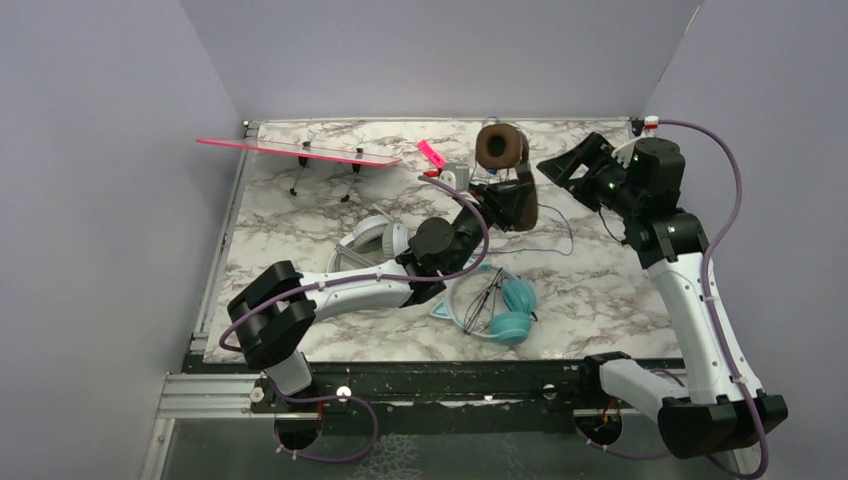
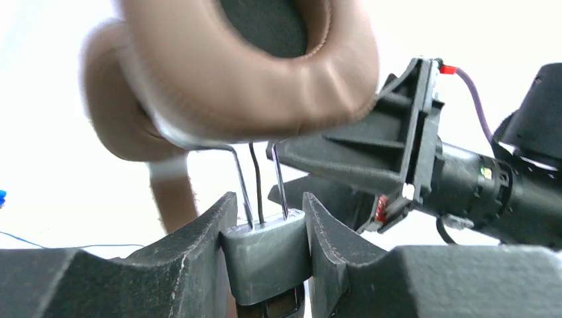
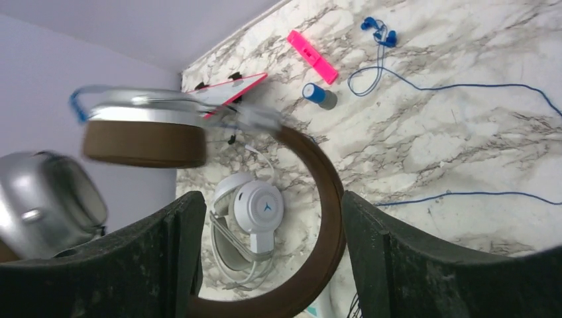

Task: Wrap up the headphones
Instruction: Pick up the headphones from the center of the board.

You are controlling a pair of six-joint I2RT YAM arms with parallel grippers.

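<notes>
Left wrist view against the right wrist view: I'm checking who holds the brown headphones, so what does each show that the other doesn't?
Only the left wrist view: the left gripper clamped on the grey slider block below the brown ear cup. Only the right wrist view: the white headphones, pink bar and blue earbuds lying on the marble table. Both: the brown headphones and the right gripper, open, with nothing between its jaws.
</notes>
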